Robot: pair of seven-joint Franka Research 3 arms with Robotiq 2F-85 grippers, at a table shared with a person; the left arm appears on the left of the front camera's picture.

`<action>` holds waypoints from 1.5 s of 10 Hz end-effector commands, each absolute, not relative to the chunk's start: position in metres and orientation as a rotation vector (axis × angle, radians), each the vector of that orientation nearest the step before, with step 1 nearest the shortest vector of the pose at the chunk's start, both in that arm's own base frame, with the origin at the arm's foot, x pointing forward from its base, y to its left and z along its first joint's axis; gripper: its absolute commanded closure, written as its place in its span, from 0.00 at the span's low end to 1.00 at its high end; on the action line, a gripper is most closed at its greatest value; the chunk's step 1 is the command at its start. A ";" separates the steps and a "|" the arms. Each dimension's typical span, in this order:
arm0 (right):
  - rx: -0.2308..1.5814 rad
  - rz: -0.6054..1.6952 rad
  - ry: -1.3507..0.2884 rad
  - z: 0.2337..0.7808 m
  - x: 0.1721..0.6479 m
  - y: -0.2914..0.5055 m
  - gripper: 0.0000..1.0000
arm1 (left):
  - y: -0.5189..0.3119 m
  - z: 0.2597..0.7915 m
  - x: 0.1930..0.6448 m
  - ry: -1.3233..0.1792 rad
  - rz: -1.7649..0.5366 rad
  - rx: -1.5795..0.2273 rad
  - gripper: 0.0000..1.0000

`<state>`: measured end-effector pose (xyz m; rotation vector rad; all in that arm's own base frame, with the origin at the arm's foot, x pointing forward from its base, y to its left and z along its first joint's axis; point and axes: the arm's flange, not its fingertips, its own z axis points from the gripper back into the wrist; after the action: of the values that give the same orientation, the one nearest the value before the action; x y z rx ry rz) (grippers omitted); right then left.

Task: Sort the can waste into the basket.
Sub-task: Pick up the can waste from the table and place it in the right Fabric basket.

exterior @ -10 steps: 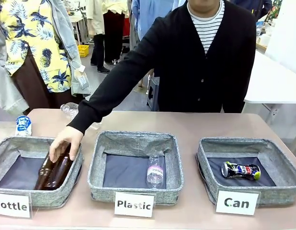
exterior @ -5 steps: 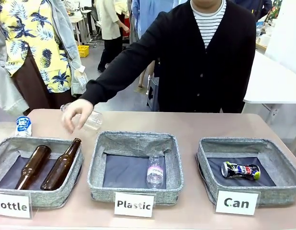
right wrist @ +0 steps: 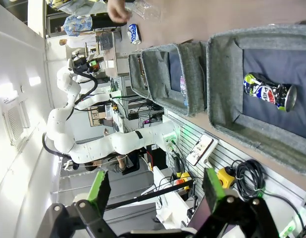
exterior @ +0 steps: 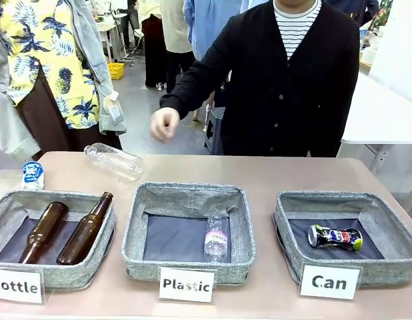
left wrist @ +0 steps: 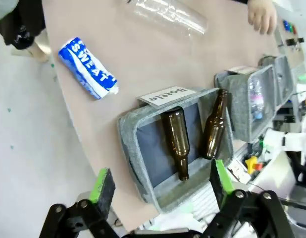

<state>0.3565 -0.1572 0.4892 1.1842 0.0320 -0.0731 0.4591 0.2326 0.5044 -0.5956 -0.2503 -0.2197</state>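
Note:
A dented black can (exterior: pixel 335 237) with blue, red and yellow print lies in the grey basket (exterior: pixel 318 202) behind the "Can" sign (exterior: pixel 330 282) at the right. The right wrist view looks down on the same can (right wrist: pixel 269 91) and basket (right wrist: pixel 222 84), with my right gripper (right wrist: pixel 155 191) open and well clear of them. A blue can (exterior: pixel 33 175) with white print lies on the table at the far left. My left gripper (left wrist: pixel 162 181) is open above the table edge, with the blue can (left wrist: pixel 88 74) lying farther off.
The "Bottle" basket (exterior: pixel 6 207) holds two brown bottles (exterior: pixel 86 228). The "Plastic" basket (exterior: pixel 186 195) holds a clear bottle (exterior: pixel 217 237). Another clear bottle (exterior: pixel 114 161) lies on the table behind them. The person's hand (exterior: pixel 164 123) hangs above the far edge.
The person's hand let go of a brown bottle in the "Bottle" basket, rose past the loose clear bottle and drew back towards their body. Only my left gripper has moved.

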 end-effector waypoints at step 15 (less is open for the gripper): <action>1.160 -0.054 0.024 0.489 0.354 -0.159 0.00 | 0.117 0.390 0.570 -0.106 0.349 -0.076 0.00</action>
<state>0.3565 -0.1571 0.4893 1.1839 0.0319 -0.0730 0.5666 0.1216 0.3875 -0.1422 -0.0932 0.2854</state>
